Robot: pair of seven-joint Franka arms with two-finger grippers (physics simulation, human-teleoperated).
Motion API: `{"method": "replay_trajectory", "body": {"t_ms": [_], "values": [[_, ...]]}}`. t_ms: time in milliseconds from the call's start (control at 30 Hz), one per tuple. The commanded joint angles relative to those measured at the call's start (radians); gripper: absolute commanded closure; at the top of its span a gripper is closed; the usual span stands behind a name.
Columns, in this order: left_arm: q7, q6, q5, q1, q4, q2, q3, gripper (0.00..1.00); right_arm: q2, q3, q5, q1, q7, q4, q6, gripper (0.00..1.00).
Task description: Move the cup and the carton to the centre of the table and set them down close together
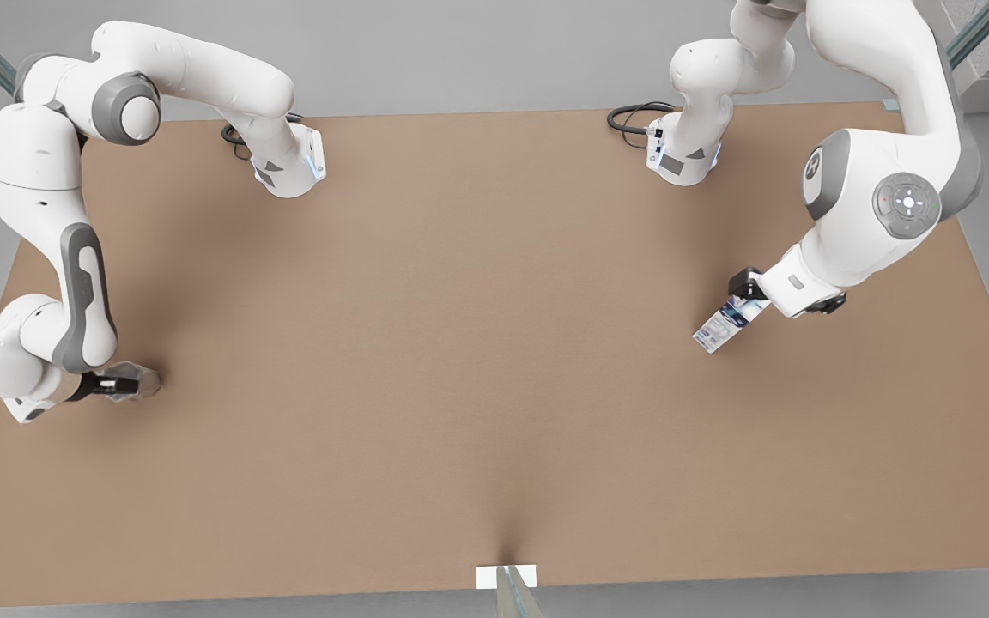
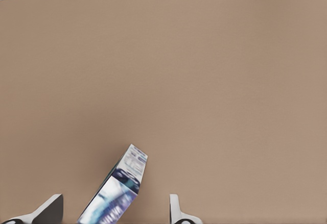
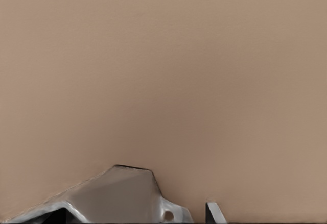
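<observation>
the table [image 1: 477,343] is a broad matte brown top with a small white tab [image 1: 506,576] at its near edge, and its centre is bare. at the front view's right the left gripper [image 1: 743,296] has its fingers clamped on the carton [image 1: 722,324], which hangs tilted off the fingers, well apart from the centre; the left wrist view shows the carton [image 2: 115,193] slanting between the fingers [image 2: 176,211]. at the front view's left the right gripper [image 1: 112,384] sits by the cup [image 1: 134,380], low at the table's edge region; the right wrist view has the faceted silver cup [image 3: 112,196] right up against one finger [image 3: 214,214], but whether the fingers are clenched on it i cannot tell. the likely trouble: the carton is held at a slant near one end, so it could swivel or tip over when set down; the cup's angled facets may slip. the carton's blue and purple print is too blurred to read.
</observation>
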Motion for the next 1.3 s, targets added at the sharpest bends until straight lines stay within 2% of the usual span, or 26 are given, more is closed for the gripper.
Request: {"method": "replay_trajectory", "body": {"t_ms": [0, 33, 67, 100, 133, 467, 800, 867, 967, 1100, 1267], "values": [[0.000, 0.000, 0.000, 0.001, 0.000, 0.000, 0.000, 0.00, 0.000, 0.000, 0.000, -0.001, 0.000, 0.000, -0.002, 0.00], [0.000, 0.000, 0.000, 0.001, 0.000, 0.000, -0.001, 0.00, 0.000, 0.000, 0.000, -0.001, -0.003, 0.001, -0.030, 0.09], [0.000, 0.000, 0.000, 0.001, 0.000, 0.000, -0.001, 0.00, -0.002, 0.002, -0.001, -0.001, -0.011, 0.003, -0.041, 0.34], [0.000, 0.000, 0.000, 0.002, 0.000, 0.000, -0.001, 0.00, -0.002, 0.002, -0.006, 0.000, -0.037, 0.006, -0.045, 0.71], [0.000, 0.000, 0.000, 0.002, 0.000, 0.000, -0.001, 0.00, -0.003, 0.002, -0.011, 0.003, -0.045, 0.009, -0.047, 0.79], [0.000, -0.005, 0.000, 0.002, 0.000, 0.001, -0.001, 0.00, -0.003, 0.002, -0.006, 0.002, -0.072, 0.012, -0.051, 0.79], [0.000, -0.005, 0.000, 0.002, 0.000, 0.001, -0.001, 0.00, -0.014, 0.031, -0.006, 0.003, -0.077, 0.018, -0.090, 0.79], [0.000, -0.005, 0.000, 0.002, 0.000, 0.001, 0.000, 0.00, -0.060, 0.057, -0.006, 0.008, -0.075, 0.020, -0.119, 0.79], [0.000, -0.005, 0.000, 0.002, 0.000, 0.001, -0.001, 0.00, -0.132, 0.094, -0.003, 0.072, -0.052, 0.020, -0.137, 0.79], [0.001, -0.006, 0.000, 0.002, 0.000, 0.001, -0.001, 0.00, -0.158, 0.095, 0.018, 0.192, 0.006, 0.012, -0.154, 0.79], [0.138, 0.009, 0.006, 0.011, -0.028, 0.009, 0.000, 0.00, -0.147, 0.086, 0.015, 0.502, 0.377, 0.063, -0.154, 0.79]]}}
